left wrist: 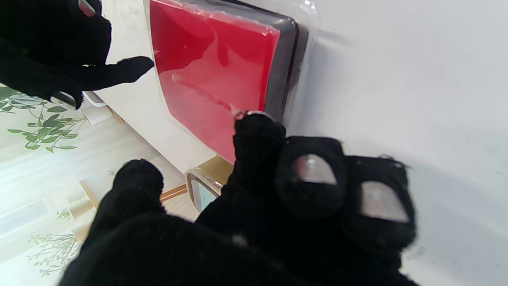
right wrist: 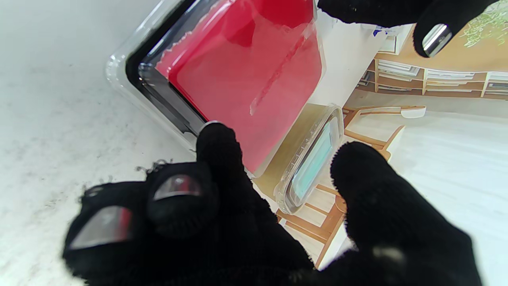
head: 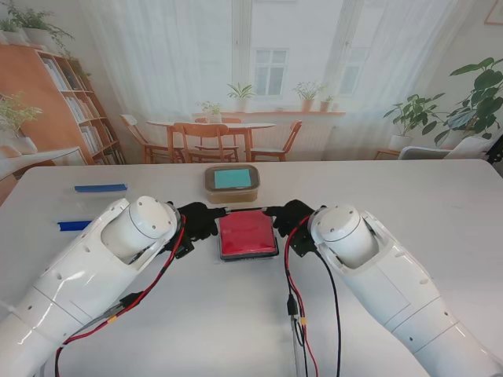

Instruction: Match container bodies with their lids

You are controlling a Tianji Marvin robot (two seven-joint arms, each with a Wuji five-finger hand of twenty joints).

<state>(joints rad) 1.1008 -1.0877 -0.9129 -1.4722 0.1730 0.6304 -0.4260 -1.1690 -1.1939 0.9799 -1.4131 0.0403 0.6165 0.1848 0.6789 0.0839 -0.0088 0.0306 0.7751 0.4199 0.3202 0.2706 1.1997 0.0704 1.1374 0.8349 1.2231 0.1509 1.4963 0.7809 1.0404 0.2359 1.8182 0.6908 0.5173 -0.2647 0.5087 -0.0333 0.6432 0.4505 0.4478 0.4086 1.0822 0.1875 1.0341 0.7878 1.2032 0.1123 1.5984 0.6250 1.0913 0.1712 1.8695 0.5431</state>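
Observation:
A dark container with red contents and a clear lid (head: 247,234) lies on the white table (head: 440,196) between my two black-gloved hands. My left hand (head: 196,224) is at its left side, with one fingertip (left wrist: 258,131) touching the lid's rim, the thumb held apart and the other fingers curled. My right hand (head: 291,220) mirrors it on the right side, one fingertip (right wrist: 216,139) on the lid's corner. Neither hand grasps the red container (left wrist: 214,67) (right wrist: 254,67). A tan container with a teal inside and a clear lid (head: 232,181) stands just beyond it, farther from me.
Two blue strips lie at the table's left, one farther from me (head: 100,188) and one nearer (head: 75,225). Red and black cables (head: 295,314) hang along both forearms. The table's far edge runs just behind the tan container (right wrist: 313,163).

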